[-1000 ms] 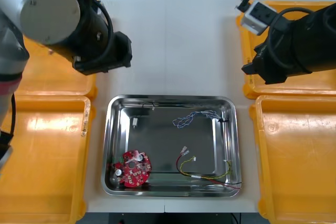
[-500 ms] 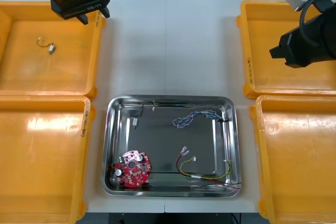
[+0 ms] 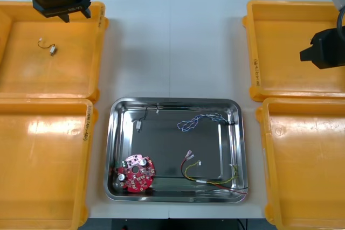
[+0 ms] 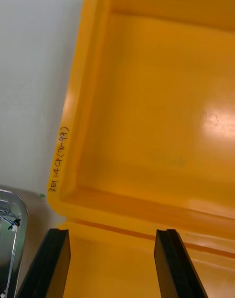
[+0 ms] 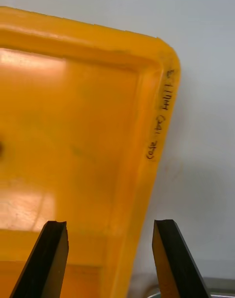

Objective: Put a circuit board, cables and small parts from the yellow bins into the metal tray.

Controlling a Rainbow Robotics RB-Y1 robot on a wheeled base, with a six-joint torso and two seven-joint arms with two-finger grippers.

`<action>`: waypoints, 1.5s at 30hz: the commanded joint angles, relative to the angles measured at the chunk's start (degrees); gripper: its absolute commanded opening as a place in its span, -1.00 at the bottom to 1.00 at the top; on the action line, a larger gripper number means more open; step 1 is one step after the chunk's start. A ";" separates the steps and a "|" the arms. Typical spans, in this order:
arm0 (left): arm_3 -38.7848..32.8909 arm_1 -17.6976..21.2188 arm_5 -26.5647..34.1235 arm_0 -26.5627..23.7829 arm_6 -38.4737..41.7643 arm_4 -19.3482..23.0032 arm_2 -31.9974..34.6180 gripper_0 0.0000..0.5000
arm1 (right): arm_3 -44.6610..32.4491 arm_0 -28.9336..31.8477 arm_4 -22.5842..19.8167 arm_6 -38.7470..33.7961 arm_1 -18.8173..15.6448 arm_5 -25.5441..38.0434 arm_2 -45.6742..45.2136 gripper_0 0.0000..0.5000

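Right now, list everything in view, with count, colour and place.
yellow bins: four, yellow, two at each side of the table.
metal tray: one, shiny, between the bins, near edge.
round red circuit board: one, red, tray's near left corner.
blue and white twisted cable: one, tray's far right part.
red and yellow cable: one, tray's near right corner.
small metal parts: two, silvery, one in the tray's far left part, one in the far left bin.
table: one, light, under everything.
left claw: one, black fingers, open, over the far left bin's far right corner.
right claw: one, black fingers, open, above the far right bin.
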 commanded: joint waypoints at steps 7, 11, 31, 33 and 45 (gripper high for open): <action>3.28 6.87 -2.07 -2.08 -23.41 2.96 -3.07 1.00 | -0.43 6.58 -2.07 -6.19 -6.89 -2.27 -1.83 1.00; 4.42 8.19 -3.92 -0.24 -28.34 3.83 -2.98 1.00 | -0.43 8.60 -2.95 -6.72 -7.95 -3.59 -2.44 1.00; 10.75 8.89 -20.09 9.61 -38.62 5.77 -3.07 1.00 | 2.91 13.79 -12.00 -7.95 -15.33 -8.51 -6.31 1.00; 10.66 8.89 -21.05 10.40 -38.62 5.86 -3.07 1.00 | 3.70 13.79 -12.79 -7.68 -15.94 -8.60 -6.66 1.00; 10.75 8.89 -24.75 12.95 -37.74 6.03 -3.07 1.00 | 4.23 14.23 -12.79 -4.52 -16.65 -5.17 -6.57 1.00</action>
